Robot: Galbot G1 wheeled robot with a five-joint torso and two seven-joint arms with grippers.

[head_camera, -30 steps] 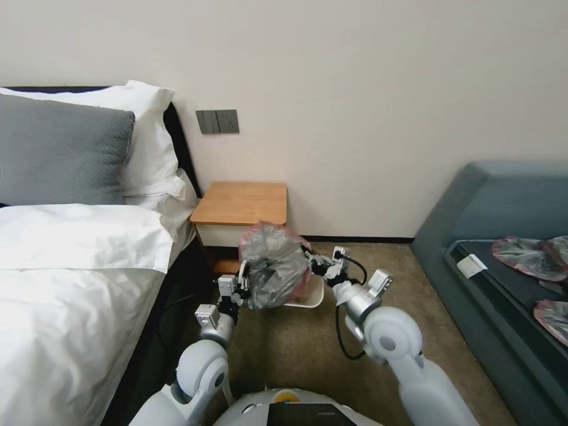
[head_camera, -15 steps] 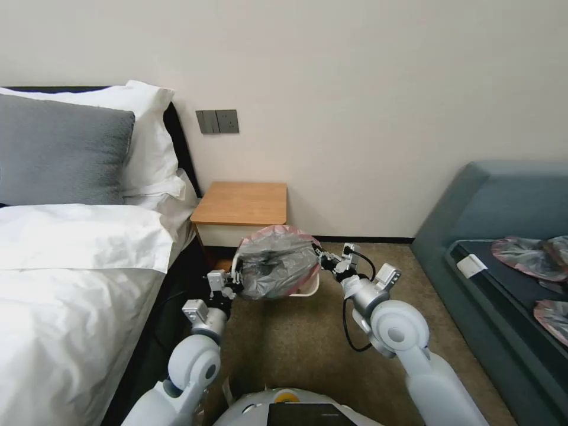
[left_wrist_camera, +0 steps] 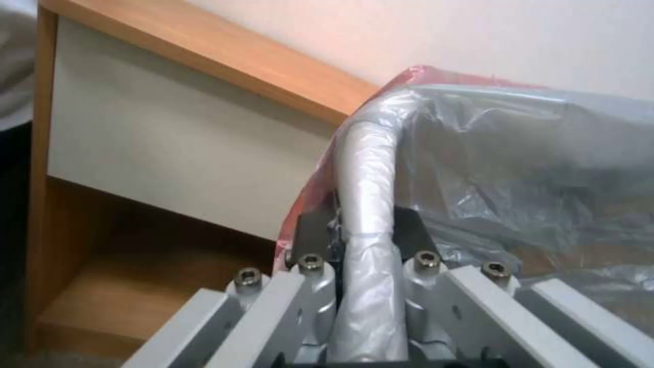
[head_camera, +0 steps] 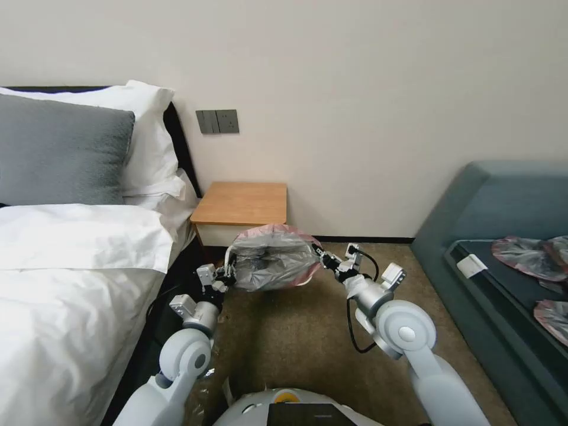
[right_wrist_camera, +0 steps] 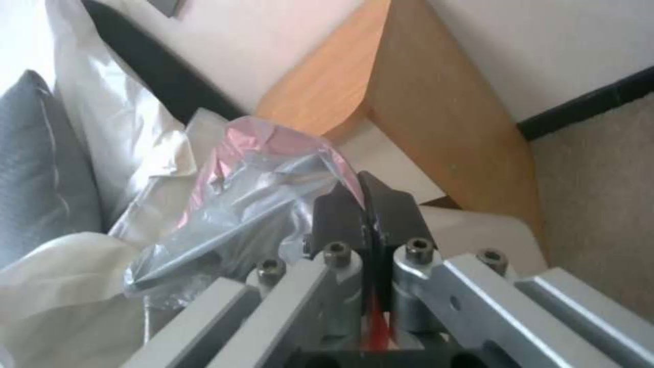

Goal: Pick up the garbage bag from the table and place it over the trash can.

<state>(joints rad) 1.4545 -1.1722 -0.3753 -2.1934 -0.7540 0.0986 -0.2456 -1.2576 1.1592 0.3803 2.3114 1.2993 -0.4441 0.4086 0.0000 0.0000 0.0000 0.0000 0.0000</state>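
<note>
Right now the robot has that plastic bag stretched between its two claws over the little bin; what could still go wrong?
The garbage bag is held at two spots: the left gripper clamps it over the trash can's rim, the right gripper pinches only a sliver of its edge. Either edge might slip or tear if stretched further.

The bag hides most of the trash can from the head view, so the opening could miss a corner.

It hangs close to the table and might snag there.

No legible text, labels, brands or nos. on any surface in the views.
</note>
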